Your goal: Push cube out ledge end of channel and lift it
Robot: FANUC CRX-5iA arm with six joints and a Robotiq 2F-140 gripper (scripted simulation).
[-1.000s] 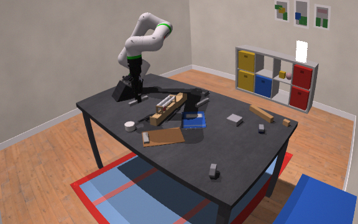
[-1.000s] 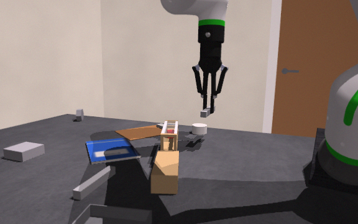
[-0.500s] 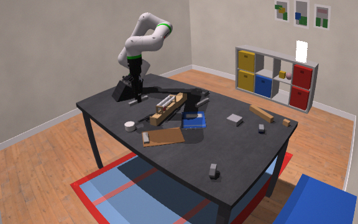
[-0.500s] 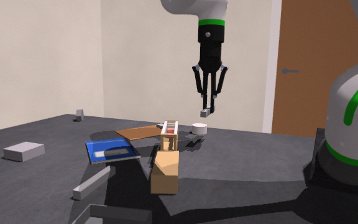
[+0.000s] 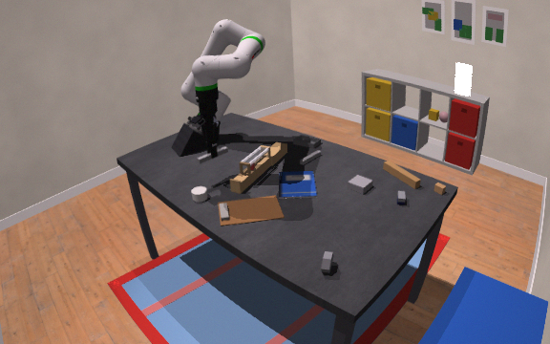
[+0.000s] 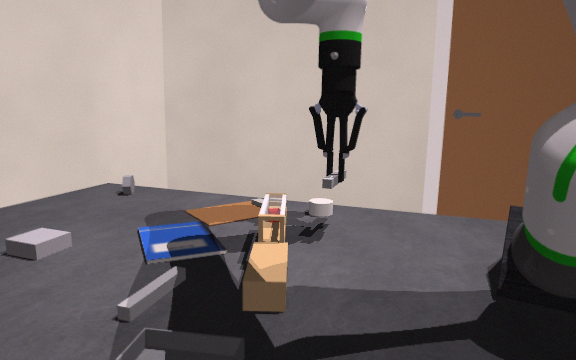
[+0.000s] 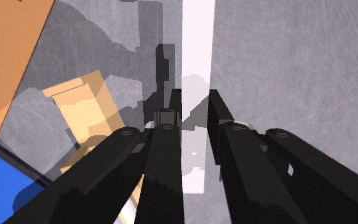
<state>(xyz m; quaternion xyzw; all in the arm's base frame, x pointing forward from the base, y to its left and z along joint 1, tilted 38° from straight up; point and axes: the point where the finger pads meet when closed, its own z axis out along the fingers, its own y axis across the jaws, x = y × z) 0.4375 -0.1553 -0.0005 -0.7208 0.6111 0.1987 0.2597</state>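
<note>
The wooden channel (image 5: 259, 168) lies slanted near the table's middle; it also shows end-on in the exterior view (image 6: 272, 235). A small red cube (image 5: 252, 167) sits inside its open-framed part and shows in the exterior view (image 6: 274, 211). My gripper (image 5: 213, 152) hangs raised above the table, beside the channel and outside it. It is shut on a thin pale grey stick (image 5: 209, 155), held level across the fingertips. In the exterior view the gripper (image 6: 334, 175) holds the stick (image 6: 333, 180) end-on. In the wrist view the stick (image 7: 197, 95) runs between the fingers.
A white cylinder (image 5: 200, 193) stands near the channel's near end. A blue book (image 5: 297, 183) and a brown board (image 5: 251, 209) lie beside the channel. A grey block (image 5: 360, 183), a wooden beam (image 5: 401, 174) and small blocks lie to the right. A loose grey bar (image 6: 146, 294) lies near the channel's far end.
</note>
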